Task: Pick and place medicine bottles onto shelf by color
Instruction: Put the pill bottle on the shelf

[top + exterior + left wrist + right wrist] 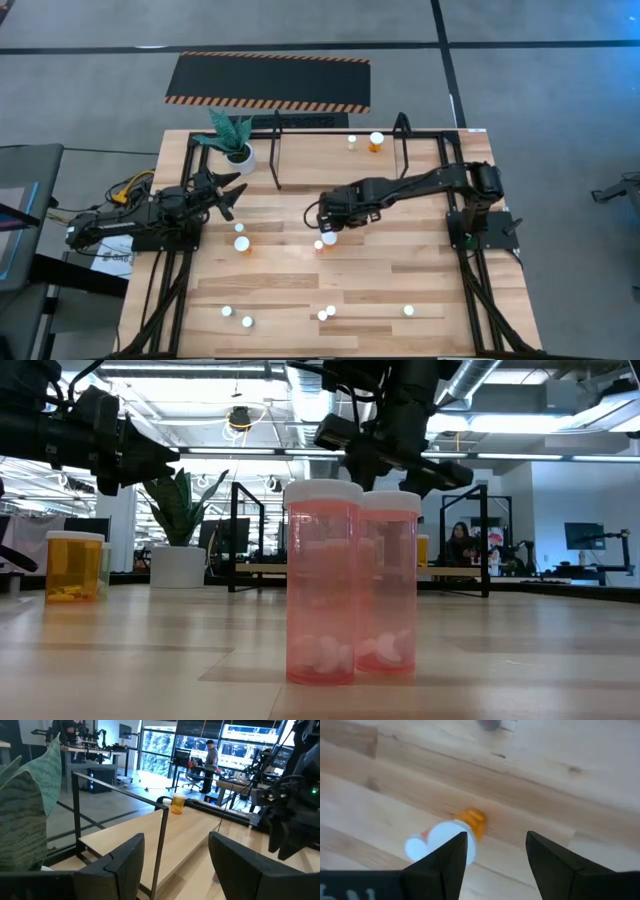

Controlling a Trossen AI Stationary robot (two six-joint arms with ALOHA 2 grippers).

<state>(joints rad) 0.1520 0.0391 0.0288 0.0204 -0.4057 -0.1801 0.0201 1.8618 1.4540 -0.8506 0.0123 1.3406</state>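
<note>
Medicine bottles stand scattered on the wooden table. An orange white-capped one (328,240) and a small one (318,245) stand just below my right gripper (325,220). In the right wrist view that gripper (496,842) is open and points down at bare wood, with the orange bottle (451,836) beside one finger. Another orange bottle (376,140) and a small bottle (352,141) stand at the black tube shelf (300,131). Two pinkish bottles (322,595) stand close to the low camera. My left gripper (225,195) waits open at the table's left.
A potted plant (235,145) stands at the shelf's left end, close to my left gripper. An orange bottle (241,244) and a small one (238,228) stand left of centre. Several more bottles (326,313) stand along the near edge. A striped black mat (268,82) lies beyond the table.
</note>
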